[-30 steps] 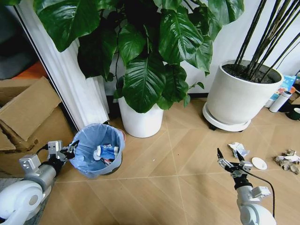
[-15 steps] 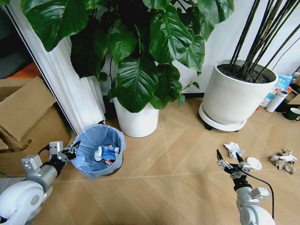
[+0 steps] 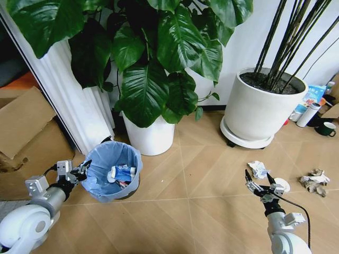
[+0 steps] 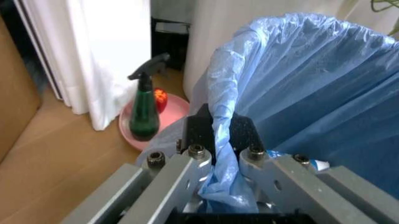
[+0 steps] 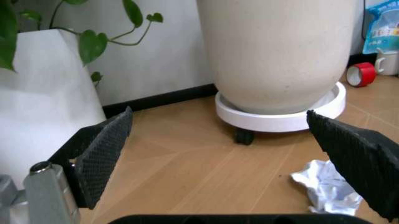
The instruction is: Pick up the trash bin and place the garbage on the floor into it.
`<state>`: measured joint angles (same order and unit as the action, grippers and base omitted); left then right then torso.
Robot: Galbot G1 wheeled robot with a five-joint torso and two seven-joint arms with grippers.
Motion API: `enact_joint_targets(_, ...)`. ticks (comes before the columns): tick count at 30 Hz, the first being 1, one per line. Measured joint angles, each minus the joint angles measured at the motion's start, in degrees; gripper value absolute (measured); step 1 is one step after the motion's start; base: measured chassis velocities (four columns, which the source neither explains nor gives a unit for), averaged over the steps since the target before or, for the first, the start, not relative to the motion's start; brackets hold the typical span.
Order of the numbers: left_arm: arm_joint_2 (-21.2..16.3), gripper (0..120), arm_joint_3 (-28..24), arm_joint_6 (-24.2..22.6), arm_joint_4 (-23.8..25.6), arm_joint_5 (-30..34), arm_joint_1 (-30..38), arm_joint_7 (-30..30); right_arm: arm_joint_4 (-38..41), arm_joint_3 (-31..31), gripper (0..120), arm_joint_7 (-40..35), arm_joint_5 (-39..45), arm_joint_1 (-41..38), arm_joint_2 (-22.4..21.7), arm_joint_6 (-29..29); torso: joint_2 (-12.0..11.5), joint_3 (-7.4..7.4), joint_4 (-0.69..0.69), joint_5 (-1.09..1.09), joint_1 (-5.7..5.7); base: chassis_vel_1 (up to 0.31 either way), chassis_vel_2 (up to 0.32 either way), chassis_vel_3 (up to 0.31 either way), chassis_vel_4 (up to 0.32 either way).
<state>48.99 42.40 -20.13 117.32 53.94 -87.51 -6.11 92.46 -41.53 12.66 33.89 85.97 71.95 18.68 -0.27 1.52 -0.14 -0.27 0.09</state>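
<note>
Blue-lined bin: the trash bin (image 3: 113,170) stands on the wooden floor at its left side, beside the white pot of the leafy plant (image 3: 150,138); a blue-white packet (image 3: 122,173) already lies inside it.
Left claw: the left gripper (image 3: 79,171) is at the bin's rim on the side nearest the robot's left; in the left wrist view its fingers (image 4: 187,161) sit closed on the rim and bunched liner (image 4: 219,140), one pad outside, one inside.
Behind the bin: a green spray bottle (image 4: 145,109) stands on a pink saucer (image 4: 168,114) near the white curtain.
Right claw: the right gripper (image 3: 259,182) hovers low over the floor at its right side, jaws spread wide and holding nothing.
Garbage: a white paper ball (image 3: 258,169) lies just ahead of the open claw, a white disc (image 3: 280,184) just beside it to the right, a grey-brown paper wad (image 3: 314,181) farther right, all below the large white pot (image 3: 258,108).
Step in hand: judged to be carrying the gripped bin toward the litter.
Next move: likely needs the right claw lowered over the paper ball, then a squeeze gentle enough not to flick it away.
</note>
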Motion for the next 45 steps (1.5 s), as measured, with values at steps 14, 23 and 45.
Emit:
enact_joint_targets(14, 0.0, 0, 0.1, 0.0, 0.2, 0.0, 0.0, -0.1, -0.3, 0.0, 100, 0.5, 0.2, 0.0, 0.0, 0.1, 0.0, 0.0, 0.0, 0.0, 0.0, -0.094, -0.077, 0.102, 0.084)
enact_joint_targets(23, 0.0, 0, 0.0, 0.0, 0.2, 0.0, -0.1, -0.2, -0.5, 0.0, 100, 0.6, 0.4, -0.1, 0.0, 0.2, 0.0, 0.0, 0.0, 0.0, 0.0, -0.143, -0.063, 0.126, 0.067)
enact_joint_targets(45, -0.3, 0, -0.3, 0.0, 0.0, 0.1, 0.1, -0.3, -0.7, 0.2, 100, 1.0, 0.7, 0.0, -0.4, 0.7, 0.0, 0.0, 0.0, 0.0, 0.0, -0.12, -0.063, 0.123, 0.064)
